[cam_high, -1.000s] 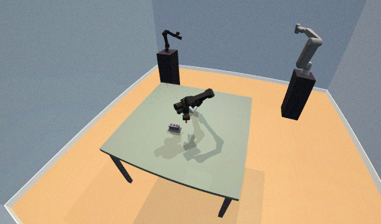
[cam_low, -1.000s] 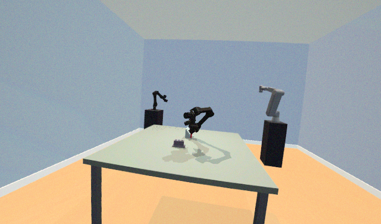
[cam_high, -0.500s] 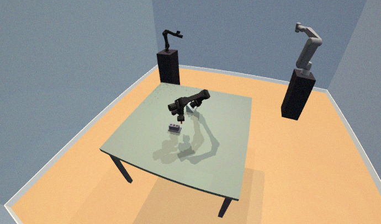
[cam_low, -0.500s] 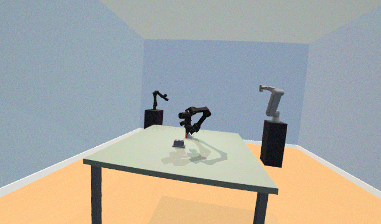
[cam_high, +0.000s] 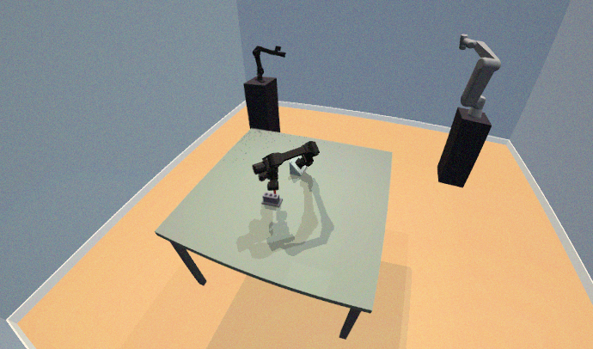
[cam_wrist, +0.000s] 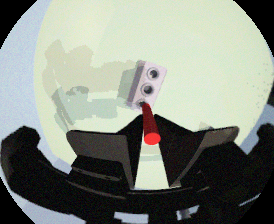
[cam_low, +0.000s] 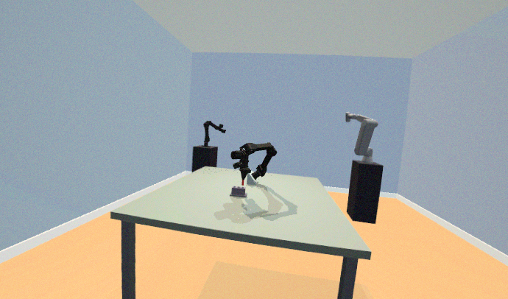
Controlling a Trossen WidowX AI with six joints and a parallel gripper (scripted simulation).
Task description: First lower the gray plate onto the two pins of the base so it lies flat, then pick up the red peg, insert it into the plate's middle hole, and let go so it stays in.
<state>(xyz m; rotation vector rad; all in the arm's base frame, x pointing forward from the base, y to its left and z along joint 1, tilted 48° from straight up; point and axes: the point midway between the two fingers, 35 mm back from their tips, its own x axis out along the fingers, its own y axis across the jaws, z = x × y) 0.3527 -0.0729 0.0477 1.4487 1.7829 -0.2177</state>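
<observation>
My gripper is shut on the red peg and points down. The peg is held upright, its lower end just over the block. The gray plate appears to lie flat on the base. Three round openings show in a row on top in the wrist view. There the peg's lower end overlaps the end opening nearest the gripper, not the middle one. Whether the peg touches the plate cannot be told.
A pale angular stand is on the table behind the block, near the arm's base. Beyond the table, a black arm and a gray arm stand on dark pedestals.
</observation>
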